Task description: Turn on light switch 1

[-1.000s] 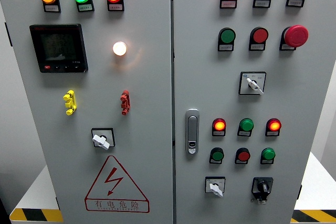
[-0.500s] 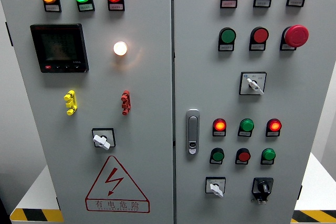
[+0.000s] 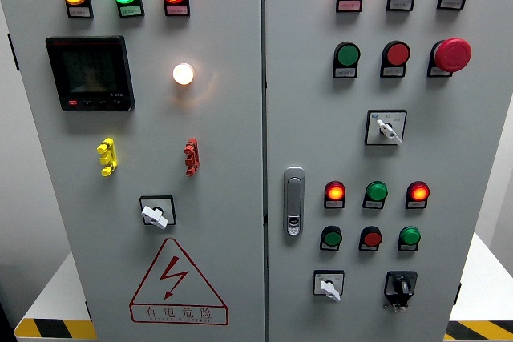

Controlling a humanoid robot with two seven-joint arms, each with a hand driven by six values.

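Selector switch [image 3: 155,212] on left door [image 3: 224,134], knob angled.

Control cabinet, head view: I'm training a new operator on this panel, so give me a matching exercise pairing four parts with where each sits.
Things:
1. mushroom-head red button
2. digital meter
3. door handle
4. warning triangle

Places:
A. lower part of the left door
B. upper left of the left door
C. left edge of the right door, mid-height
D. upper right of the right door

Pairs: 1-D, 2-B, 3-C, 4-A
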